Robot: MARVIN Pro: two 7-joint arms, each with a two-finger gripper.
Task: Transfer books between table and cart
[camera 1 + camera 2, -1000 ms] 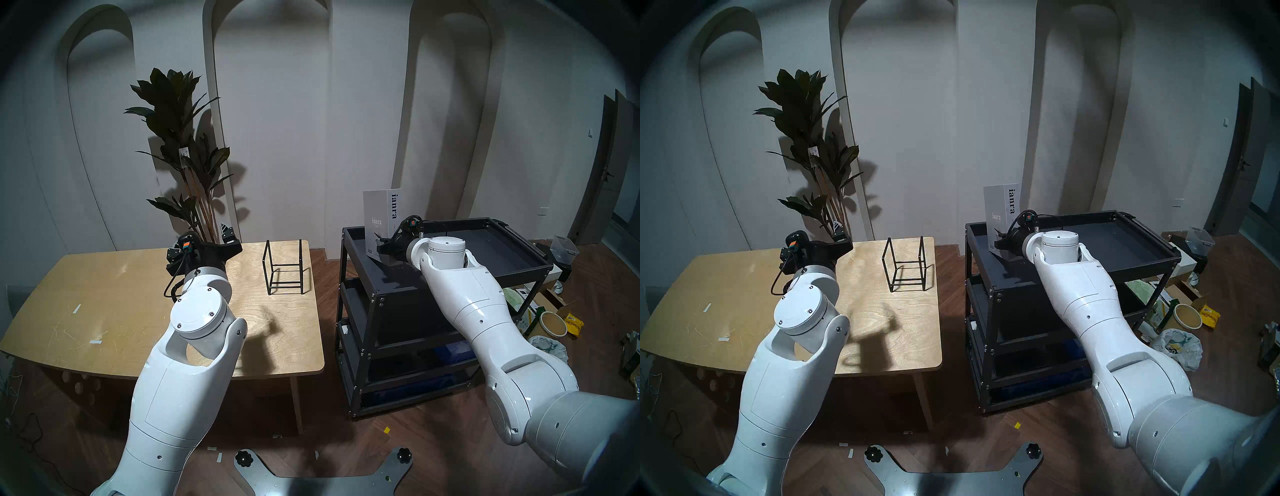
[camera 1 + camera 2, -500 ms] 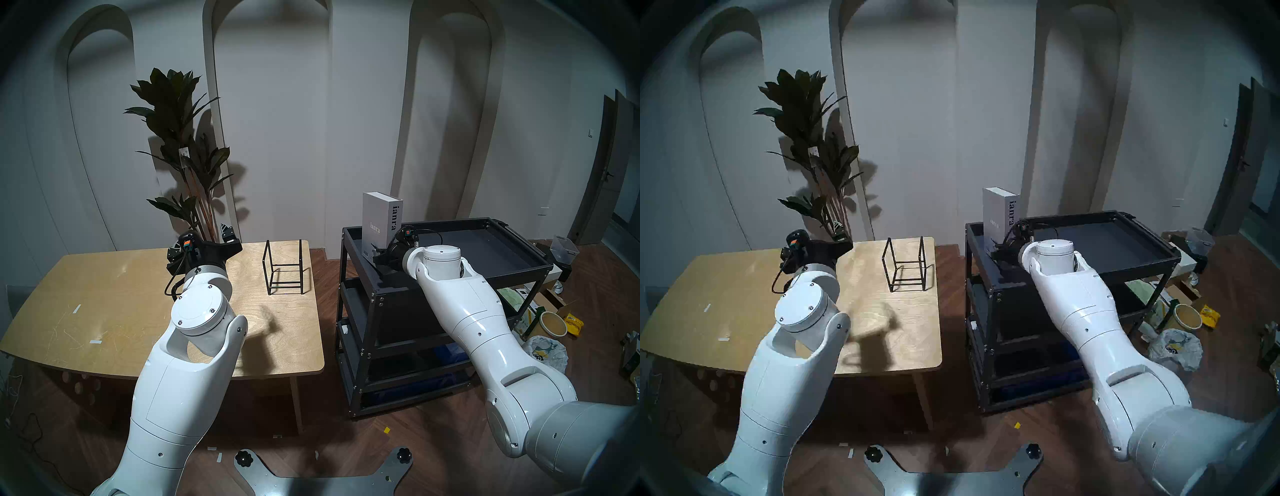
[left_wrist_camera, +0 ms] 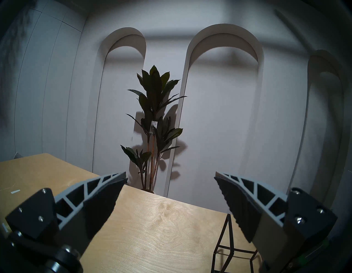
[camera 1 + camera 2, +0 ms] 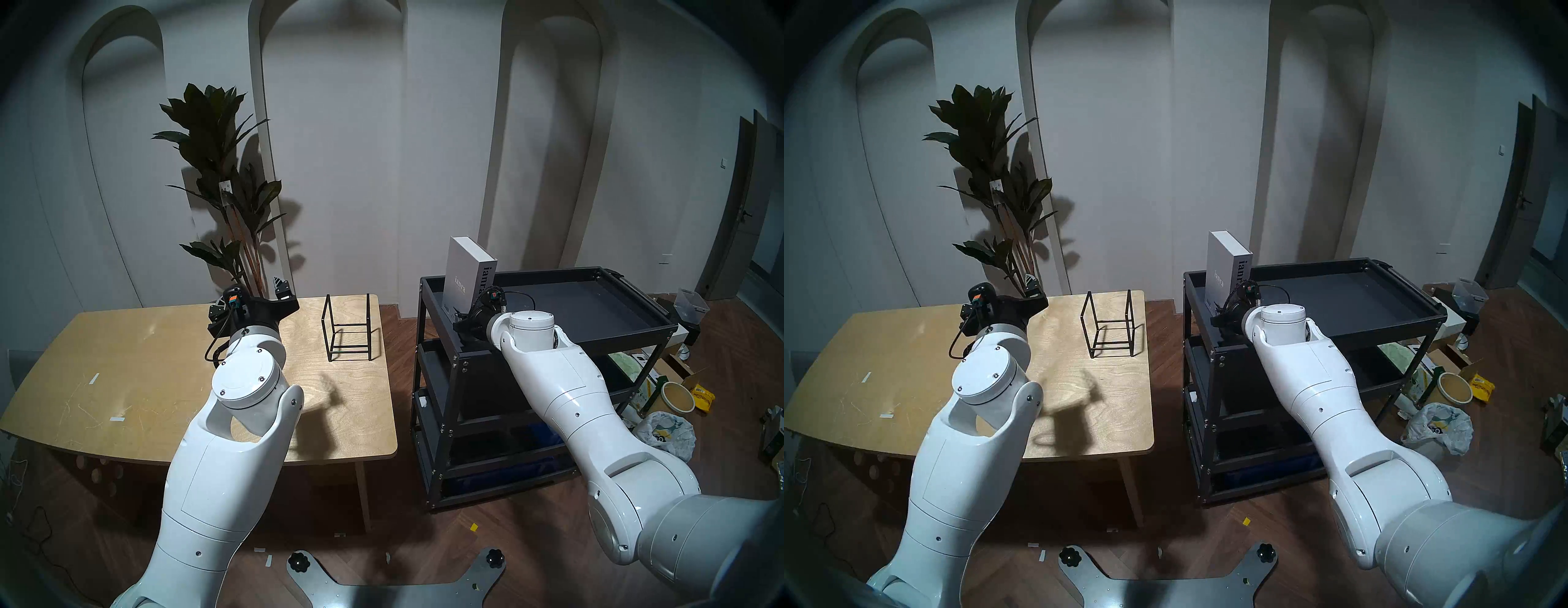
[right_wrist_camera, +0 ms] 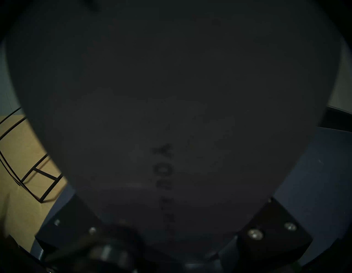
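Observation:
A thick white-grey book (image 4: 463, 271) (image 4: 1224, 268) with black "ianra" lettering stands upright over the left end of the black cart's top tray (image 4: 551, 271). My right gripper (image 4: 460, 317) (image 4: 1219, 313) is shut on its lower end. Up close, the book (image 5: 171, 95) fills the right wrist view and hides the fingertips. My left gripper (image 4: 285, 293) (image 3: 171, 176) hangs open and empty above the far edge of the plywood table (image 4: 127, 361), left of the wire stand.
A black wire stand (image 4: 348, 333) (image 3: 226, 246) sits on the table's right end, near the gap to the cart. A tall plant (image 4: 220, 170) stands behind the table. Bags, boxes and a round lid (image 4: 679, 397) litter the floor right of the cart.
My right arm has drawn back toward the cart's front left corner, tilting the held book so its top now shows. The left arm has barely shifted.

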